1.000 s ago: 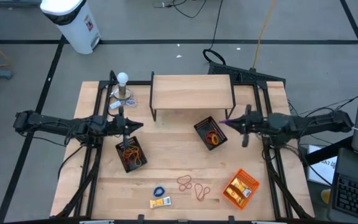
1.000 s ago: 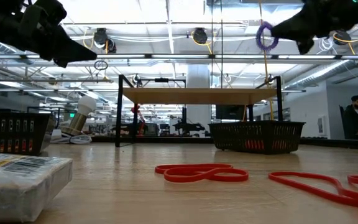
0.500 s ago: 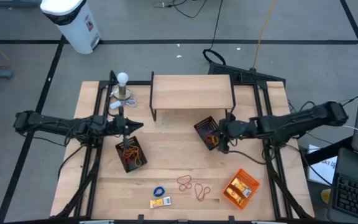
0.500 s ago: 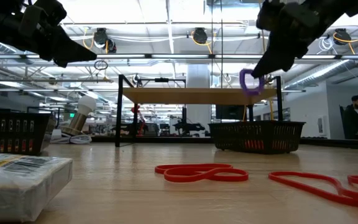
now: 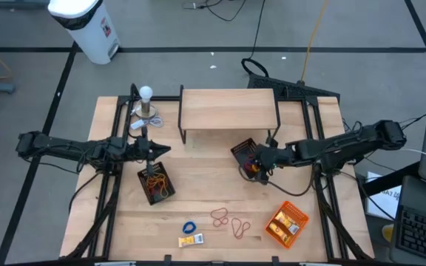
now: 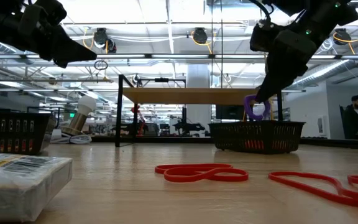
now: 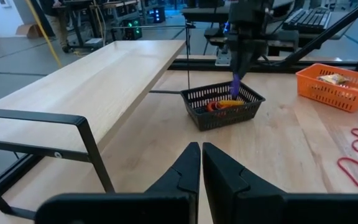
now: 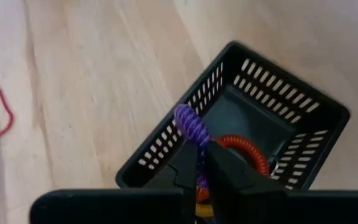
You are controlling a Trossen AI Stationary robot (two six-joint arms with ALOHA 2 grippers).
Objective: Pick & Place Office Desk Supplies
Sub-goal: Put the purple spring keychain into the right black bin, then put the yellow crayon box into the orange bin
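Low view: right gripper (image 6: 264, 82), pinching a purple band (image 6: 252, 107), has dropped from high above to just over the right mesh tray (image 6: 257, 136), ready for release. Left gripper (image 7: 200, 163) hovers closed over its own tray.

One camera looks straight down on my tabletop (image 5: 198, 185); another sits level at its surface. My right wrist camera hangs close above the tray (image 8: 253, 134); my left sees it from afar.
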